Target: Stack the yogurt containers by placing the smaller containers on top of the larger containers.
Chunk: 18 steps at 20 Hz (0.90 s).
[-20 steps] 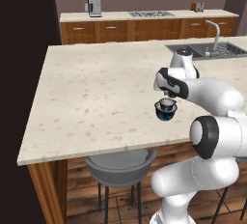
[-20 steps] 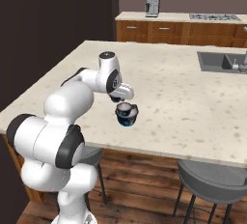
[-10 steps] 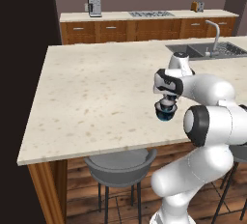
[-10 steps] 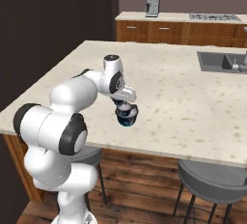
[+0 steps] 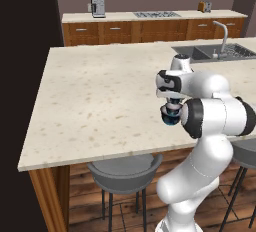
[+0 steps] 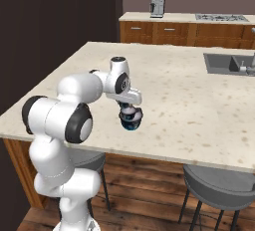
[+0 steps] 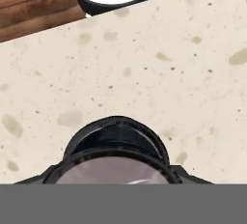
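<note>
1. Gripper (image 6: 130, 111) of the white arm points straight down over the near part of the speckled beige stone surface (image 5: 100, 96), its jaws partly spread around a small, dark, round, pale-topped yogurt cup (image 6: 129, 109), which it appears to hold by the sides.
2. Directly under that cup stands a middle-sized yogurt cup, already stacked on the wider dark navy yogurt cup with a teal lower band (image 6: 131, 121), upright on the surface near its front edge. In the left base view the three cups read as one short column: the small cup (image 5: 172, 108) above, the middle cup under it, the wide cup (image 5: 171, 117) at the bottom.
3. Hand view: a pale grey foil top (image 7: 113, 171) with a dark rim sits at the bottom of the picture, and a wider dark round rim (image 7: 116, 133) shows just beyond it. The finger tips cannot be made out there.
4. Key relation: the target lies straight below the gripper, all three cups' axes vertical and nearly in line. Whether the small cup's base already touches the middle cup's top cannot be told; any gap is slight.
5. Judgement: placement is nearly done. What remains is a short vertical settle, then spreading the jaws and lifting straight up.
6. Risk: a sideways pull on release could tip the small cup off.
</note>
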Available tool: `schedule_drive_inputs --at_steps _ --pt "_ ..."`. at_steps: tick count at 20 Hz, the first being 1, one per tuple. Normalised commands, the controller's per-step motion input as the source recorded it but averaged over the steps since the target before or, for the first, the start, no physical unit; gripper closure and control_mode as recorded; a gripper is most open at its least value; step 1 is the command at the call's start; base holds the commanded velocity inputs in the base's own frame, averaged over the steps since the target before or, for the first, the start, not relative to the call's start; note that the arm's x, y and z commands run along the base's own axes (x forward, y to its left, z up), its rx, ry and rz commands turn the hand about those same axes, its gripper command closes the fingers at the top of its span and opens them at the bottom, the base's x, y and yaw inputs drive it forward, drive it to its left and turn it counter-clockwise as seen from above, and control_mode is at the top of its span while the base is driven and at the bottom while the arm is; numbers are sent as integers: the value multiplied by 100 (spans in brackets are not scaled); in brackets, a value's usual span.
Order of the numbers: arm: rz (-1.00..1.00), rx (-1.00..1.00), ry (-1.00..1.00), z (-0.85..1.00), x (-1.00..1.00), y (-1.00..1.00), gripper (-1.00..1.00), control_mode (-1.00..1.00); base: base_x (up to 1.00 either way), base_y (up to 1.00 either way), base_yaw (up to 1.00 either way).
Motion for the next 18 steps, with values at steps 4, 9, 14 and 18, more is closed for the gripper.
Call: schedule_drive_inputs --at_steps 4,9,14,18 --pt "0 0 5 -12 9 -6 100 -100 0 0 0" --pt "0 0 4 -15 7 -1 100 -100 0 0 0" --pt "0 0 2 -15 3 0 100 -100 0 0 0" --pt "0 0 2 -16 4 0 100 -100 0 0 0"
